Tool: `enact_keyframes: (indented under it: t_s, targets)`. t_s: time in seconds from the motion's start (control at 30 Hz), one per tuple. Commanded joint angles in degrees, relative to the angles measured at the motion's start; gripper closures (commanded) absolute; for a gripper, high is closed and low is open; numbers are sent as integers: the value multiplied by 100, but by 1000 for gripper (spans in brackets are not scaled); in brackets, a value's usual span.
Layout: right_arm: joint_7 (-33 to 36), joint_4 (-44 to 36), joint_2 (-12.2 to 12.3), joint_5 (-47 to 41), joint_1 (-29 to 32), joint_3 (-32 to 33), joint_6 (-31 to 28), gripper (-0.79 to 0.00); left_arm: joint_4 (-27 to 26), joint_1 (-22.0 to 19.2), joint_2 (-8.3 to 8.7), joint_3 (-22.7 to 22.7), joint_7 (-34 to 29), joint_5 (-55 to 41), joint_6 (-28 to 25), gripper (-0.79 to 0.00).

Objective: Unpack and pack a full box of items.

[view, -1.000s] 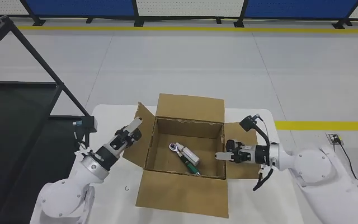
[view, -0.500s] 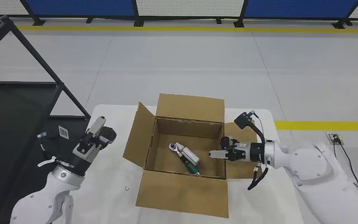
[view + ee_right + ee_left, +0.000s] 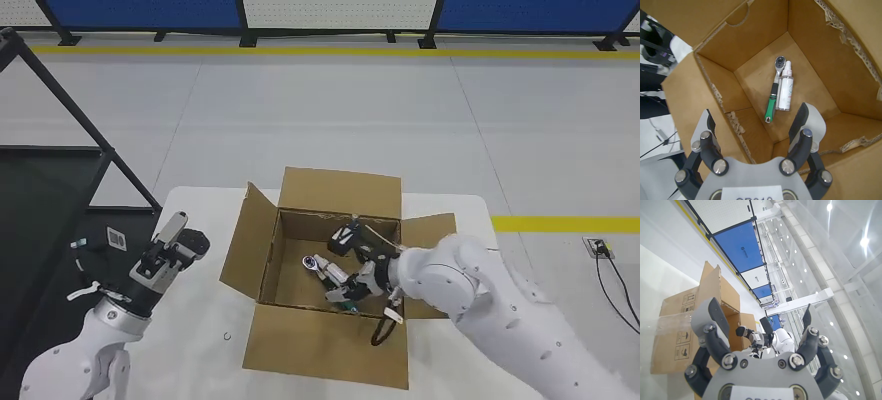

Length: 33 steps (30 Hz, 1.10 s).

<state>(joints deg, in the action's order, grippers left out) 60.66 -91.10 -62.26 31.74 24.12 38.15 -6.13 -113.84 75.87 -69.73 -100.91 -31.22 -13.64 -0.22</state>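
Right gripper [image 3: 756, 110] first – jaws spread wide, nothing between them. It hangs in the mouth of the cardboard box [image 3: 810, 56], pointing down at the floor, above the two items and not touching either one. Those are a ratchet wrench [image 3: 773, 91] with a green handle and a small white spray bottle [image 3: 785, 91]. They lie flat on the box floor side by side and touching, with the ratchet head right next to the bottle's cap end. The bottle sits roughly mid-floor, but the wrench's handle end is close to the front wall. In the top view the right arm comes in over the box's right wall and covers part of the wrench's handle end.

Left gripper [image 3: 761, 306] – jaws released too, and empty. It's up off the white table [image 3: 200, 300] on the left side of the box, near the left flap but apart from it. It's tilted upward, so its own camera looks past the outside of the box toward the ceiling.

The box sits around the middle of the table with all four flaps open and spread outward. A couple of the flaps have ragged, torn corrugated edges.
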Motion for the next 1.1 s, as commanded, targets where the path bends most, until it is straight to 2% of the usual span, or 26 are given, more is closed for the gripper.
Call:
enact_keyframes:
  t_s: [0.0,0.17,0.23,0.53,0.67,0.8,1.07]
  targets:
    - [-103,428,-195,86,-334,-324,343,-785,4,57,5,7,-24,-53,-72,-785]
    - [-151,1297,-680,235,-877,-993,802,-785,-3,127,14,53,-3,-122,-162,-785]
    - [-134,1591,-851,150,-995,-1173,781,-785,3,133,20,54,4,-146,-191,-785]
    - [-132,1644,-876,146,-1019,-1190,801,-785,37,104,31,74,4,-225,-190,-785]
    - [-269,1723,-915,110,-912,-1234,328,-785,37,104,31,74,4,-225,-190,-785]
    - [-246,2191,-1125,218,-1030,-1421,391,-785,37,104,31,74,4,-225,-190,-785]
    - [-256,3338,-1704,426,-1344,-1839,449,-785,37,104,31,74,4,-225,-190,-785]
